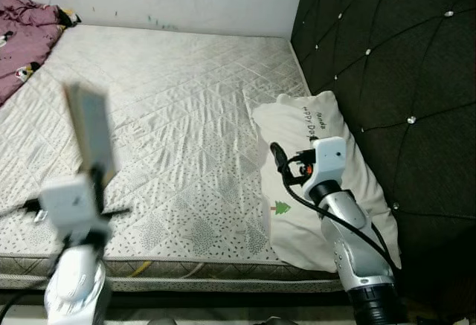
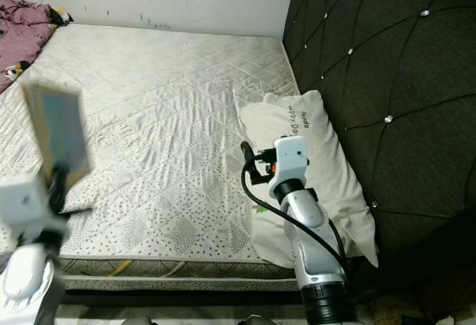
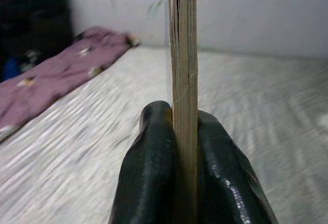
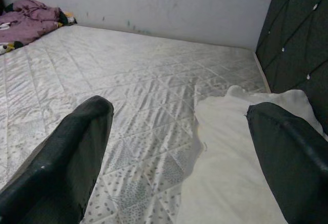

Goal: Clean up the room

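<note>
Left gripper point(image 3: 184, 131) clamped on thin flat book point(image 1: 89, 128), upright, blurred, lower left over quilted mattress point(image 1: 186, 102). Right gripper point(image 4: 179, 147) spread wide above soft white pillow point(image 1: 327, 184), lower right beside tufted headboard point(image 1: 394, 65).

a bare quilted mattress point(image 1: 186, 109) carries a white pillow point(image 1: 297, 128) by the headboard and a purple blanket point(image 1: 22, 42) at its far corner.

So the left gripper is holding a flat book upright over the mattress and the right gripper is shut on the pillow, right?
Not quite. The right gripper is open above the pillow, as the right wrist view shows. The left gripper does hold the book upright over the mattress.
</note>
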`<state>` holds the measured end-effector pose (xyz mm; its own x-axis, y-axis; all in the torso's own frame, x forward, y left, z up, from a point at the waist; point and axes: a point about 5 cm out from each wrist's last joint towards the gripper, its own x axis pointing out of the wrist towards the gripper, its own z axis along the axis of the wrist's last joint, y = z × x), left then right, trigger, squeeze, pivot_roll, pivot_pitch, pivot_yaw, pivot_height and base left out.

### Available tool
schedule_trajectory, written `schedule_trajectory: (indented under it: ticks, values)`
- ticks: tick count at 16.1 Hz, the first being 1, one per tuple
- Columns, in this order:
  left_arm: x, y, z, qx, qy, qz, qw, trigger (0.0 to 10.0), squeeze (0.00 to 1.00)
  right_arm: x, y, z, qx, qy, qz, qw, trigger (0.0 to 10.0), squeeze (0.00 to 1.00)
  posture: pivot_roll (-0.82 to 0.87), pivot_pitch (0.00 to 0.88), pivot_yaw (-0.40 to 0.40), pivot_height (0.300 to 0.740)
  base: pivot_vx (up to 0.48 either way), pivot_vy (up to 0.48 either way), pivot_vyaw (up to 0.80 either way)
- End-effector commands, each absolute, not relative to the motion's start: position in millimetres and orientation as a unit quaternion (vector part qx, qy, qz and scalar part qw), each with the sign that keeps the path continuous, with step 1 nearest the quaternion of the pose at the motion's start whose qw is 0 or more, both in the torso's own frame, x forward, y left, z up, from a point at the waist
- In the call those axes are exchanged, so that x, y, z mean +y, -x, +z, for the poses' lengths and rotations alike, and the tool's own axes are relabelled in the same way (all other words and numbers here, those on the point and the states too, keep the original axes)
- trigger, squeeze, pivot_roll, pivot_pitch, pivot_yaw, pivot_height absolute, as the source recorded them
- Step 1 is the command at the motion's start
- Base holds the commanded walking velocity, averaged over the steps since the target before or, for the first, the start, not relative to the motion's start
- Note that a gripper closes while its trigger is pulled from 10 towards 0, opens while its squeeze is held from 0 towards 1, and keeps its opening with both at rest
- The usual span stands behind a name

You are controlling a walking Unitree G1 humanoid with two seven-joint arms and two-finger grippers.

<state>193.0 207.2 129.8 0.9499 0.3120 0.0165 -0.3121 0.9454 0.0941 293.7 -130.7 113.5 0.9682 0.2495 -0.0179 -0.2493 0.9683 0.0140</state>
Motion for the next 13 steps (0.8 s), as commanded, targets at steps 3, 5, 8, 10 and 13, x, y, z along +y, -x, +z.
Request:
schedule_trajectory:
  ticks: [3,5,8,10,13]
  values:
    - [198.4,-194.7,158.3,-0.077,-0.101,0.101,0.987,10.0,0.00,-128.9,-293.9,118.7,0.007,-0.004,0.131,0.991,10.0,0.00,0.10,0.041,-0.065,0.740,0.000,0.000,0.00]
    - [196.3,-192.2,158.3,-0.073,-0.098,0.094,0.988,10.0,0.00,-125.5,-294.5,122.9,0.006,-0.004,0.131,0.991,10.0,0.00,0.10,0.039,-0.065,0.740,0.000,0.000,0.00]
    - [199.4,-189.7,154.5,-0.060,-0.081,0.113,0.988,10.0,0.00,-129.5,-293.6,119.5,0.021,-0.004,0.112,0.994,10.0,0.00,0.10,0.039,-0.065,0.740,0.000,0.000,-0.22]
    - [200.0,-193.4,153.9,-0.057,-0.050,0.124,0.989,10.0,0.00,-130.9,-294.1,118.1,0.023,-0.002,0.107,0.994,10.0,0.00,0.10,0.039,-0.060,0.740,0.000,0.000,-0.80]
    - [192.5,-197.0,156.0,-0.061,-0.070,0.118,0.989,10.0,0.00,-130.0,-294.6,120.7,0.019,0.001,0.105,0.994,10.0,0.00,0.10,0.033,-0.058,0.740,0.000,0.000,-0.21]
